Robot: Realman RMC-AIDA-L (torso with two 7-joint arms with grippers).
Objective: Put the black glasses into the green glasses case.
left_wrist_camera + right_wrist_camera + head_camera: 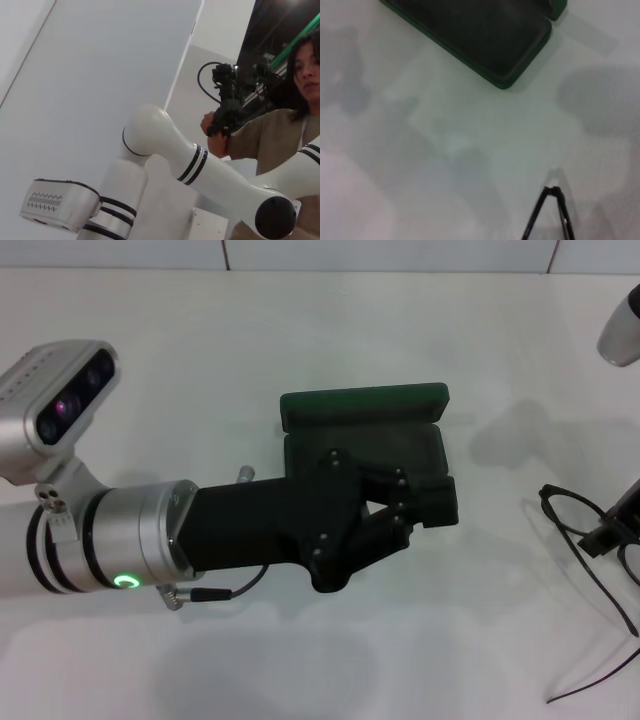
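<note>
The black glasses (590,580) lie on the tabletop (200,360) well right of the open green glasses case (365,445), nearest the right gripper (620,520) (its fingers' state I cannot tell), while the left gripper's (400,510) fingers rest clenched over the case.

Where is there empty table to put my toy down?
Bare white table lies behind the open green glasses case, and in front of the left gripper. Another patch sits between case and black glasses. The right edge is crowded by the glasses and right gripper.
</note>
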